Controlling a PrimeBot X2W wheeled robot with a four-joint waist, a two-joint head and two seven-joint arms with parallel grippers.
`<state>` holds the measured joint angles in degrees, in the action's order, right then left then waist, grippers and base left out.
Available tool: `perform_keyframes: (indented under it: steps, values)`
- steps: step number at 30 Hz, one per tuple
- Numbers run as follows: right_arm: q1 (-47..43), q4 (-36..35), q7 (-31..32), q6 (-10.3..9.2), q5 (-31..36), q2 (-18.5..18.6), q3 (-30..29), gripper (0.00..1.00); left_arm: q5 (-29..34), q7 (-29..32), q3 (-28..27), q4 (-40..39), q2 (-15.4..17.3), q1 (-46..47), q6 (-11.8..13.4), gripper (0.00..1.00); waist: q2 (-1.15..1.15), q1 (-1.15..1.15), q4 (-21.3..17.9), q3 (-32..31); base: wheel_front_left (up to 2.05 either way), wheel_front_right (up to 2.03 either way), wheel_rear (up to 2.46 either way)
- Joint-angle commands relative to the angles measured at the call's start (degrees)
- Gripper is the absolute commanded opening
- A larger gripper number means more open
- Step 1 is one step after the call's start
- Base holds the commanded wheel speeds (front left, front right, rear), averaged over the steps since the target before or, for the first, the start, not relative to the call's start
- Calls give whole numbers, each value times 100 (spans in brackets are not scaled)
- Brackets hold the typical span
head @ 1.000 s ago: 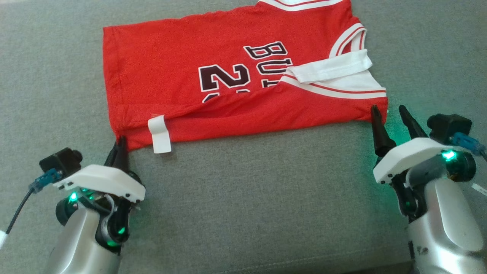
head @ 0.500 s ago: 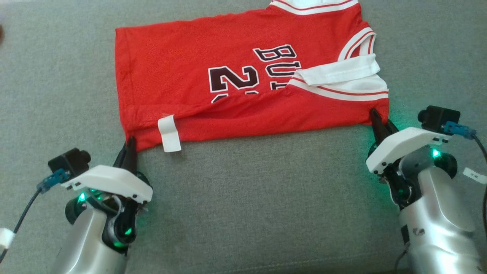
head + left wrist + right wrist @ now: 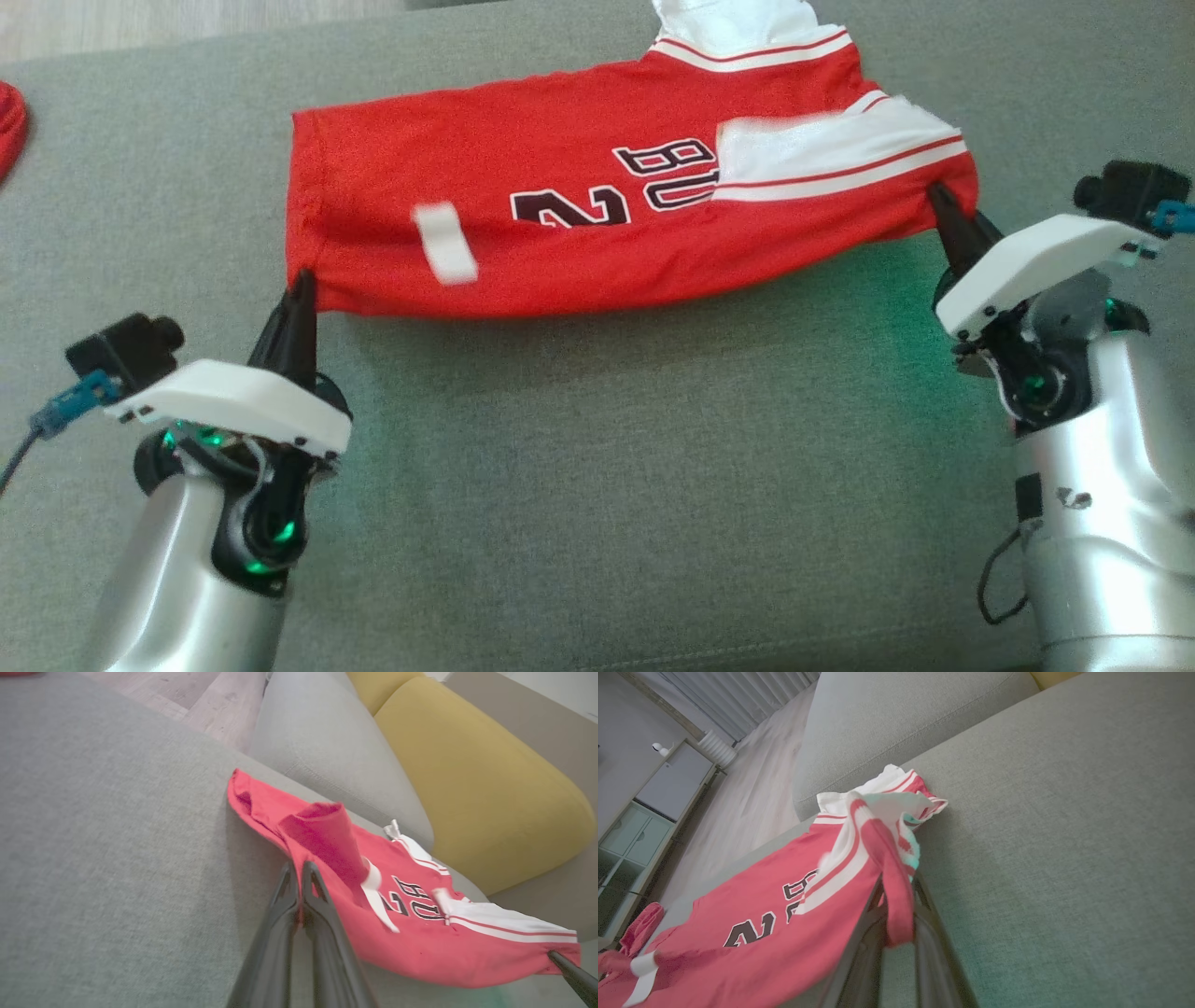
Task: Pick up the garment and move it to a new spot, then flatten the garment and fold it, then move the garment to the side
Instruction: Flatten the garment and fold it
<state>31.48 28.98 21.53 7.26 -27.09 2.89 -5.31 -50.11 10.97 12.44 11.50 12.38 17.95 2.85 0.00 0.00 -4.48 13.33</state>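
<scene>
— What is gripped on the left?
— The hem corner of the red garment [image 3: 579,224] is pinched by the left gripper [image 3: 301,285], its fingers pressed together on the cloth.
— And where is the garment found?
— It is stretched between both grippers over the grey sofa seat [image 3: 597,485]. The near edge is held raised and sags in the middle, while the far edge is laid on the seat. A white tag [image 3: 445,243] is seen on its front.
— And on the right?
— The shoulder corner is clamped by the right gripper [image 3: 950,213], with a red strip caught between narrowly set fingers.
</scene>
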Motion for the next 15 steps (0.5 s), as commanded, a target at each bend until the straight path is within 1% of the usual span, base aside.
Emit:
perform_keyframes:
  steps: [1, 4, 7, 8, 11, 15]
  values:
    - [139, -389, 179, 23, -45, -2, 24, 0, -44, 70, -289, -416, 251, 136, 51, 0, 0, 0, 3, -52, 0, 0, 0]
    - [-113, -766, 378, 23, 6, -2, -35, 0, -48, 192, -258, -788, 346, -194, 106, 0, 0, 0, 5, -102, 0, 0, 0]
    - [-535, -1172, 438, 23, 41, -2, -51, 0, -49, 257, -201, -1063, 382, -634, 175, 0, 0, 0, 10, -134, 0, 0, 0]
    - [-535, -1172, 438, 23, 41, -2, -51, 0, -49, 257, -201, -1063, 382, -634, 175, 0, 0, 0, 10, -134, 0, 0, 0]
    - [-1069, -1516, 369, 23, 117, -2, -66, 0, -115, 228, -173, -1204, 309, -1076, 239, 0, 0, 0, 14, -157, 0, 0, 0]
    - [-1776, -1842, 256, 23, 36, -2, -27, 0, -161, 118, -125, -1257, 193, -1529, 280, 0, 0, 0, 0, -150, 0, 0, 0]
